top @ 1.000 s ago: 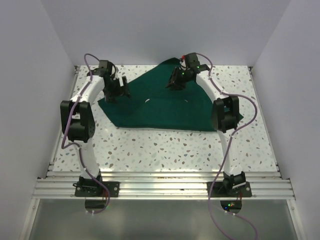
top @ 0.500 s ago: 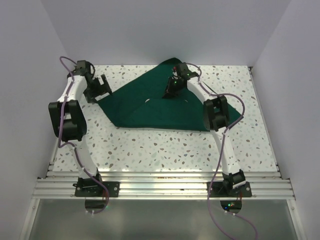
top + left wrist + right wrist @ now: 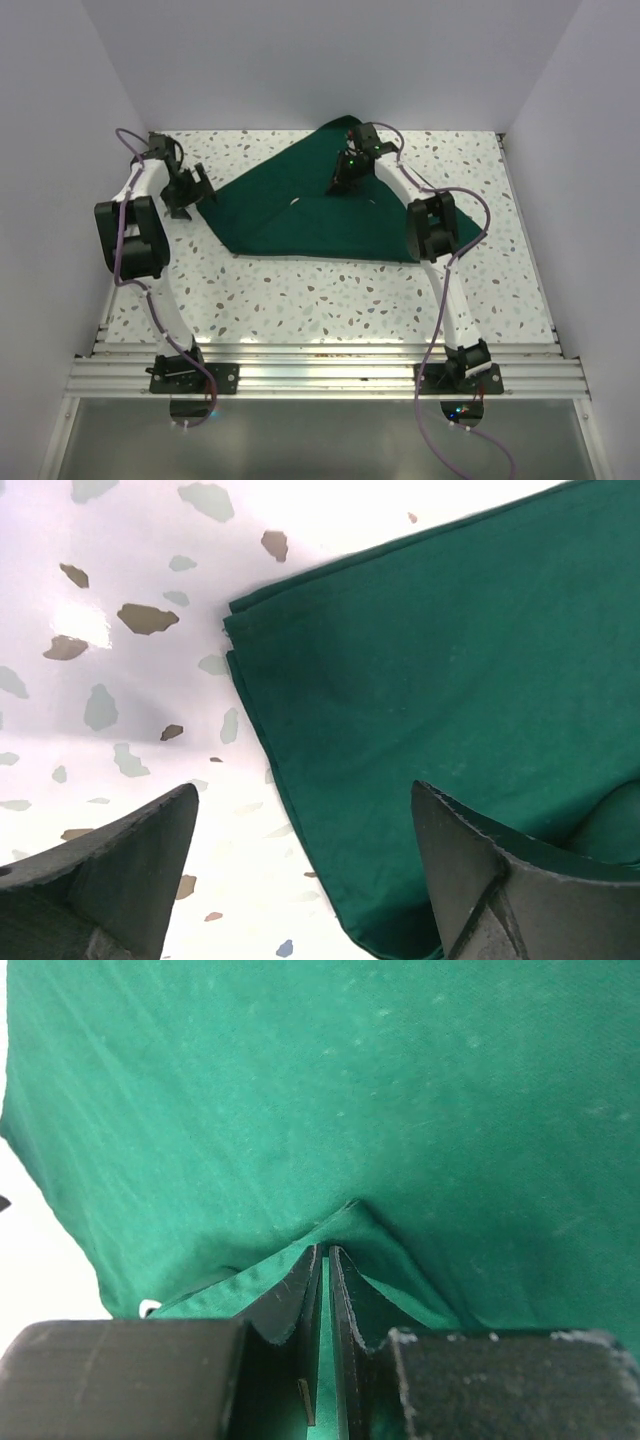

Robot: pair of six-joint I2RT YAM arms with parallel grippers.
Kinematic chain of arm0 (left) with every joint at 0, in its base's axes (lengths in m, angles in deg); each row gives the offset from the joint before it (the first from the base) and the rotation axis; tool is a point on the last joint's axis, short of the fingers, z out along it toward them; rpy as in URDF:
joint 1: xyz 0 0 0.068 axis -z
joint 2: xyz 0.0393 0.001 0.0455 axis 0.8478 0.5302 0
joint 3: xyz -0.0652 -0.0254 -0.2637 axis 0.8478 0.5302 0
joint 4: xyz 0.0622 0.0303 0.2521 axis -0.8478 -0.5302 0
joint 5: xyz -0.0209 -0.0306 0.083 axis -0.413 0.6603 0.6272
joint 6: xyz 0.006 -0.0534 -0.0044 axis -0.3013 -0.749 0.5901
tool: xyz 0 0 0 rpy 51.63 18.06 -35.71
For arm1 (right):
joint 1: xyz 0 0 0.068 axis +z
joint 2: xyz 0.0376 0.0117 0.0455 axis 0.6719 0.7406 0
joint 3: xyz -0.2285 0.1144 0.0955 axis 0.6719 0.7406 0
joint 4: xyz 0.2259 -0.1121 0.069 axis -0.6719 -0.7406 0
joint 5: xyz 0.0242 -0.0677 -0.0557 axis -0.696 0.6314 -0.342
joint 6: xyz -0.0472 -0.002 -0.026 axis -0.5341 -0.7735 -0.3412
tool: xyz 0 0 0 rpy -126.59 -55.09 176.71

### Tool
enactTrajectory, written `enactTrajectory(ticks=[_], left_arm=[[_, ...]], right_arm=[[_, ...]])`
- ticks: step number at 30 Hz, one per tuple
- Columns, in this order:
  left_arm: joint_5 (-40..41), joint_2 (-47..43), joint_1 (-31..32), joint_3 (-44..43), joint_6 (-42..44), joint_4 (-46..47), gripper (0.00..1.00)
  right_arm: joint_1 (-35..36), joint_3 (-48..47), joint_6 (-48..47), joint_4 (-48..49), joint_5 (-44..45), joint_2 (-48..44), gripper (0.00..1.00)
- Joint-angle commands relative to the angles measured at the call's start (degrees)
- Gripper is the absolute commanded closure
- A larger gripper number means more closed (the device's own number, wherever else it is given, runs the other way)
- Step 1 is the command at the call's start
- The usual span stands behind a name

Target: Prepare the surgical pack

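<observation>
Green drape pinched by right end effector while left end effector spreads wide over its edge.

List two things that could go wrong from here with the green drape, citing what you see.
1. The right end effector is shut on only a small ridge of the drape; pulling may slip it free.
2. The left end effector is open over the drape's layered edge and bare table; closing there could miss or catch every layer.
</observation>
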State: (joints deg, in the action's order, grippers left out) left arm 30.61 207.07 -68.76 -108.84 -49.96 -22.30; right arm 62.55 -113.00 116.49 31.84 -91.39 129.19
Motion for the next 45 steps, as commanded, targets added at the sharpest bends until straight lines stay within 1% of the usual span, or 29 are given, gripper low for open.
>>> enactTrajectory(ticks=[1,3,5,8,11,15,18,20,23,26,28,30,31,32,33,35,36,38,39,40,42,45], left_arm=[[-1.21,-3.17,-0.46,3.25,0.73,4.94,0.1],[-0.33,-2.74,-0.55,3.17,0.56,4.52,0.12],[0.55,-1.95,-0.64,2.3,0.47,2.94,0.13],[0.99,-0.55,-0.82,0.54,0.64,2.58,0.09],[1.34,0.77,-0.9,-0.6,1.08,2.49,0.07],[0.02,4.1,-0.9,-3.68,2.23,2.06,0.08],[-0.85,5.87,-0.9,-5.0,2.67,1.88,0.09],[-2.69,6.66,-1.08,-5.18,2.58,2.76,0.13],[-4.19,8.86,-1.08,-5.0,2.4,3.72,0.16],[-5.86,10.62,-0.99,-5.0,2.49,3.99,0.24],[-6.83,10.97,-1.08,-4.57,2.58,4.25,0.33],[-7.18,10.97,-0.99,-4.21,2.67,4.43,0.42],[-7.44,10.8,-0.99,-3.95,2.93,4.51,0.5],[-7.36,10.45,-0.99,-3.77,3.02,4.6,0.53],[-7.19,10.36,-1.08,-3.69,3.02,4.6,0.61],[-7.27,9.83,-1.08,-3.33,3.1,4.52,0.69],[-7.45,9.57,-1.08,-3.16,3.02,4.69,0.77],[-7.89,8.61,-1.08,-2.37,2.67,5.04,0.82],[-7.97,8.34,-1.08,-2.19,2.58,5.04,0.9],[-8.06,7.99,-1.08,-2.1,2.49,5.04,0.94],[-7.8,7.02,-1.08,-2.1,2.49,4.78,1.0],[-7.71,5.88,-1.08,-2.1,2.4,4.43,1.0]], right_arm=[[0.93,-2.73,-2.24,-0.33,2.55,-6.06,0.89],[2.68,-4.31,-2.68,-1.56,2.81,-6.77,0.89],[4.18,-3.97,-3.21,-1.56,2.99,-8.53,0.89],[8.12,-4.05,-3.39,-2.18,3.95,-10.11,0.89],[10.41,-4.93,-4.35,-3.84,6.93,-11.78,0.88],[12.0,-4.41,-4.36,-4.99,7.3,-13.27,0.88],[14.46,-1.16,-4.88,-4.73,7.38,-14.68,0.89],[16.91,0.51,-5.5,-5.34,7.73,-15.03,0.89],[20.0,1.05,-7.25,-6.3,9.57,-14.95,0.89],[21.93,1.4,-7.96,-7.28,11.6,-14.6,0.89],[22.72,1.84,-7.7,-7.28,11.86,-13.98,0.89],[23.52,1.49,-7.17,-7.8,13.0,-13.46,0.89],[24.56,0.96,-7.08,-8.15,14.49,-12.67,0.89],[25.18,0.79,-6.82,-8.77,15.46,-12.4,0.9],[25.71,0.7,-6.56,-9.12,16.43,-12.14,0.91],[27.12,1.22,-5.77,-9.65,19.32,-11.87,0.92],[27.56,1.48,-5.59,-9.91,20.47,-11.87,0.92],[28.53,1.84,-4.54,-11.49,23.8,-11.7,0.93],[28.62,1.84,-4.01,-12.11,24.78,-11.61,0.94],[28.7,2.27,-3.57,-12.55,25.31,-11.61,0.94],[28.79,3.85,-2.6,-12.29,25.75,-12.05,0.95],[28.97,4.47,-2.16,-11.5,25.58,-11.35,0.95]])
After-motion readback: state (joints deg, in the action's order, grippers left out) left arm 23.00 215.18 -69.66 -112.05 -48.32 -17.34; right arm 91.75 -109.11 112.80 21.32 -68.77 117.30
